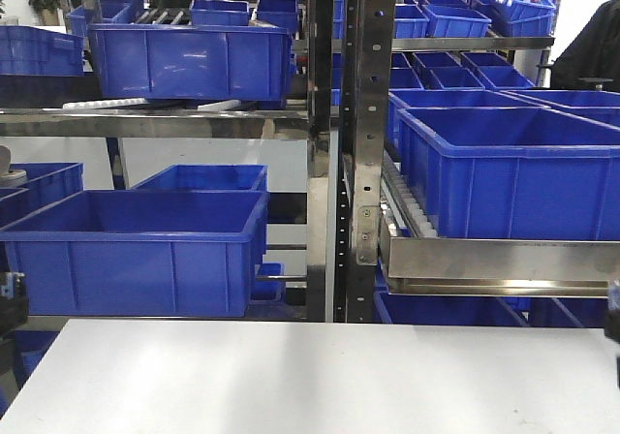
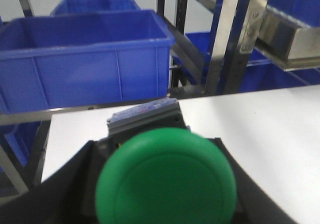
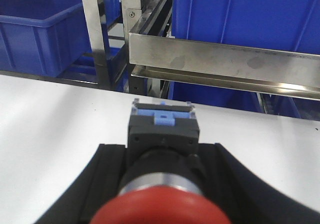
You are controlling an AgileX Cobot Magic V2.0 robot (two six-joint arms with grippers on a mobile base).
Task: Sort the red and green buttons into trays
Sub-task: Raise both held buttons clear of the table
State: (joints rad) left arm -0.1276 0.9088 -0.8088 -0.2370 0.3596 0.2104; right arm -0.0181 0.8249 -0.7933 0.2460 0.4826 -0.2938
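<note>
My left gripper (image 2: 156,140) is shut on a green button (image 2: 165,179). Its domed cap faces the left wrist camera and its dark body sits between the black fingers (image 2: 75,184), above the white table (image 2: 270,134). In the right wrist view, a red button (image 3: 161,209) with a black body and a blue end piece is clamped in my right gripper (image 3: 160,146), which is shut on it. It too hangs over the table (image 3: 50,124). The trays are out of view. In the front view only dark bits of the arms show at the left (image 1: 10,298) and right (image 1: 612,323) edges.
A steel rack (image 1: 358,143) stands just behind the table's far edge (image 1: 310,324). Large blue crates (image 1: 136,250) fill its shelves at table height and above. A steel shelf rail (image 1: 494,264) juts out at the right, close over the table's back.
</note>
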